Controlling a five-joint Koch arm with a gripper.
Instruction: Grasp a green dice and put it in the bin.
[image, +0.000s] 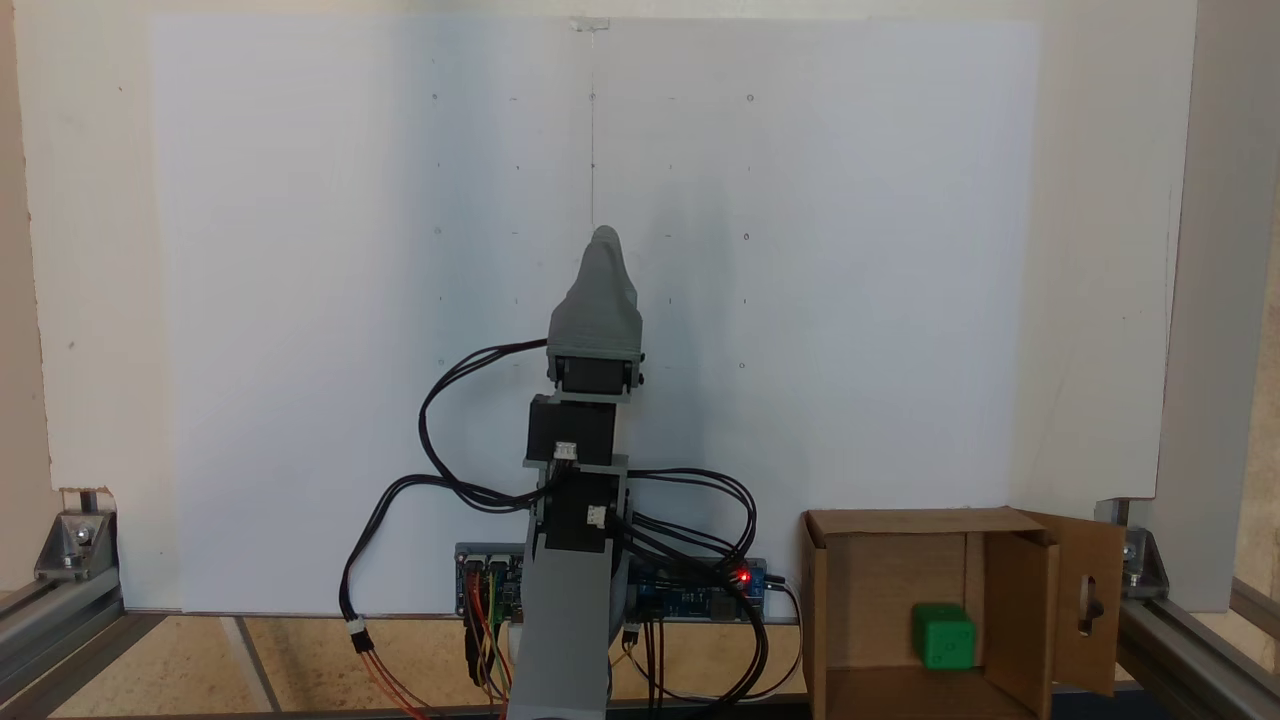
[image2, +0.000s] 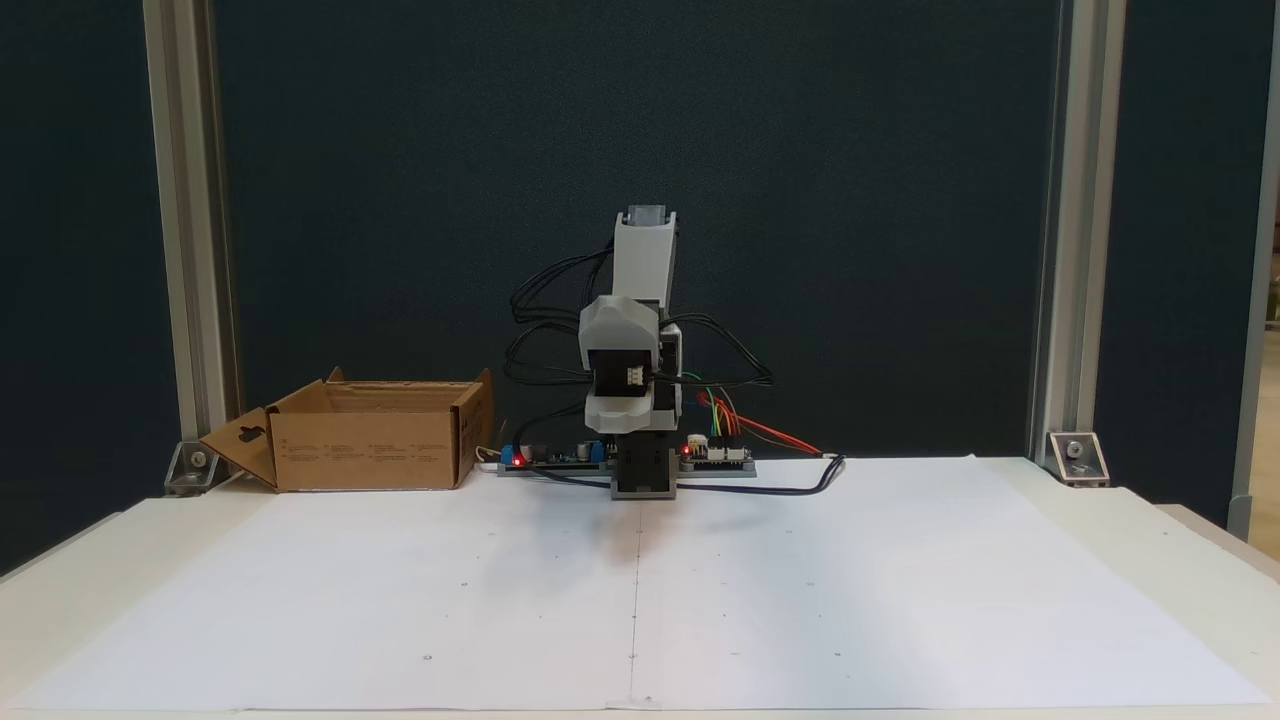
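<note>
Progress: the small bright green dice with rounded corners (image: 943, 635) is seen lying inside the brown corrugated cardboard bin (image: 880, 560), on its floor near the flap with the slot-shaped cutout; the task is judged essentially done, with nothing left but rest.
Pincer: the grey pincer (image: 604, 238) is folded above the arm's base, well apart from the bin; nothing is seen held, and the jaws are lined up one behind the other, so how far open it is cannot be told.
Surface: a white paper sheet (image2: 800, 580), marked with faint dots, is spread over the pale table (image2: 1180, 540).
Room: a dark panel (image2: 850, 200) is framed by aluminium posts (image2: 1060, 230); circuit boards and cables are placed at the base.
</note>
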